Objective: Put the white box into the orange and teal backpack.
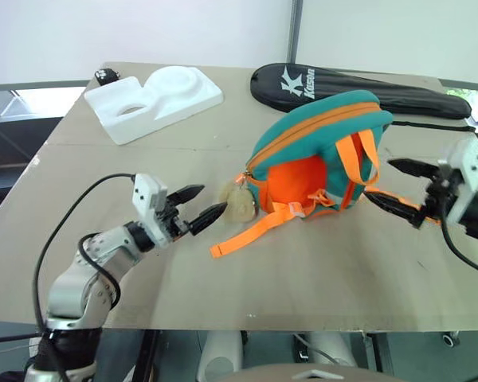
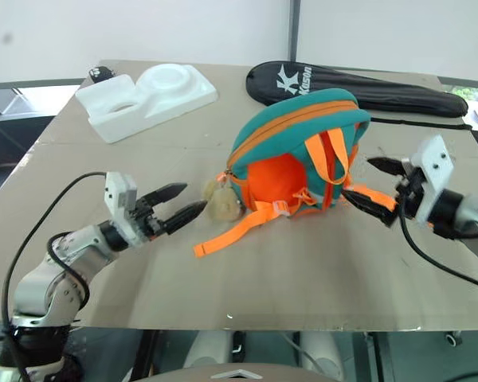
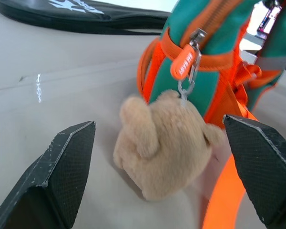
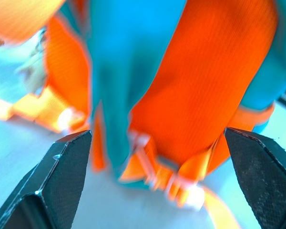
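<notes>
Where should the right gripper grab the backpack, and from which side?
Judging by pose: the orange top handle loop on the backpack. It stands clear of the teal shell, facing the open right gripper; come in level from the robot's right and pinch across the webbing.

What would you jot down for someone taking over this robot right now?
Left gripper: jaws open, holding nothing, pointing at the plush toy clipped to the backpack.
Right gripper: jaws open, holding nothing, at the backpack's strap side.
Backpack: on the table, between the two grippers, looks bulged, zip looks closed.
White box: on the table, at the far left, not in the backpack.
Also on the table: black racket bag, at the far side.
Left to do: put the box inside the backpack.
</notes>
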You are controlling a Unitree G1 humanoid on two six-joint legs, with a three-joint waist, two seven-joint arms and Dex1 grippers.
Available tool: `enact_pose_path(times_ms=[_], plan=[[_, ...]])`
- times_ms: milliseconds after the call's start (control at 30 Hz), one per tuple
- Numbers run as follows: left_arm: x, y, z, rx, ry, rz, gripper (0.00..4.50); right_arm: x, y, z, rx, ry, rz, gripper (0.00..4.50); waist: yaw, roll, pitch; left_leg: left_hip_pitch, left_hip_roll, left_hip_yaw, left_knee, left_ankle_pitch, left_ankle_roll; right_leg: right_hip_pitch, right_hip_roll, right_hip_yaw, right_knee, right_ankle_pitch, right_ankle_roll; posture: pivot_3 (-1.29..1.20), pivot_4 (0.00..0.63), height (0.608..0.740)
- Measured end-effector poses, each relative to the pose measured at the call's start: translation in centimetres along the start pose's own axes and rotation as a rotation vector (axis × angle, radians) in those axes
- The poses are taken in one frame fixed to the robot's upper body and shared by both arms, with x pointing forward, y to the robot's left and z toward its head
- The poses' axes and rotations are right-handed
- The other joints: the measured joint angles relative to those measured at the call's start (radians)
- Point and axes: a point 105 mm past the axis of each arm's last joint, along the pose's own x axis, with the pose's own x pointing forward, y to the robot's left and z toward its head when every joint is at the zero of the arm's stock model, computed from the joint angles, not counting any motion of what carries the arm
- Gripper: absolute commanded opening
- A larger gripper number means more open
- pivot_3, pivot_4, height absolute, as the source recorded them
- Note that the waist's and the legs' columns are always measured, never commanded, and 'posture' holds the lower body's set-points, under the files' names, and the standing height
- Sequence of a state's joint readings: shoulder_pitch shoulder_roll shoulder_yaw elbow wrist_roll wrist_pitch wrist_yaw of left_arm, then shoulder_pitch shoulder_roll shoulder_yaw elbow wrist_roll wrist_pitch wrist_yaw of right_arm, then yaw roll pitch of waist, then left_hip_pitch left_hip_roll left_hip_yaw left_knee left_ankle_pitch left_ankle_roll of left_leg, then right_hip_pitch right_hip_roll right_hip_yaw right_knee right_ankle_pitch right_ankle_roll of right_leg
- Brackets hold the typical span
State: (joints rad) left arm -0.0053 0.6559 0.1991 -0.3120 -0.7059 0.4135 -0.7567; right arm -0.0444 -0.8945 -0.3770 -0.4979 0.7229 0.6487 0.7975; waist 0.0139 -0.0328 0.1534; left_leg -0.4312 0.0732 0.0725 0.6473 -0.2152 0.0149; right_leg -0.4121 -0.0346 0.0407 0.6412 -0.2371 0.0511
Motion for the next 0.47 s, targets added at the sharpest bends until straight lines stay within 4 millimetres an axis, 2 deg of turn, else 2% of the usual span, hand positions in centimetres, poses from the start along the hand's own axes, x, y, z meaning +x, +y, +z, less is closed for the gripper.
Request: enact_pose_path(times_ms=[233, 333, 467], plan=[[-3.7, 0.3, -1.2, 0.016, 0.105, 0.047, 4.50, -4.3, 0.5, -3.3, -0.019, 0.101, -0.055, 4.47, -0.004, -0.001, -0.001, 0.001, 0.000, 0.001, 0.001, 0.000, 0.000, 0.000, 0.000, 0.001, 0.000, 0.000, 0.000, 0.00, 0.150, 0.740], [-6.4, 0.3, -1.8, 0.026, 0.174, 0.083, 4.50, -6.5, 0.4, -5.7, 0.001, 0.171, -0.096, 4.47, -0.004, -0.001, -0.001, 0.001, 0.000, 0.002, 0.000, 0.000, 0.000, 0.000, 0.000, 0.001, -0.001, 0.000, 0.000, 0.00, 0.150, 0.740], [-7.2, 0.6, -1.4, 0.040, 0.179, 0.092, 4.50, -7.2, 0.3, -6.2, -0.009, 0.183, -0.102, 4.47, -0.003, 0.000, -0.002, 0.003, 0.000, 0.001, 0.000, 0.000, 0.000, 0.000, -0.001, 0.001, -0.001, 0.000, 0.000, 0.00, 0.150, 0.740]])
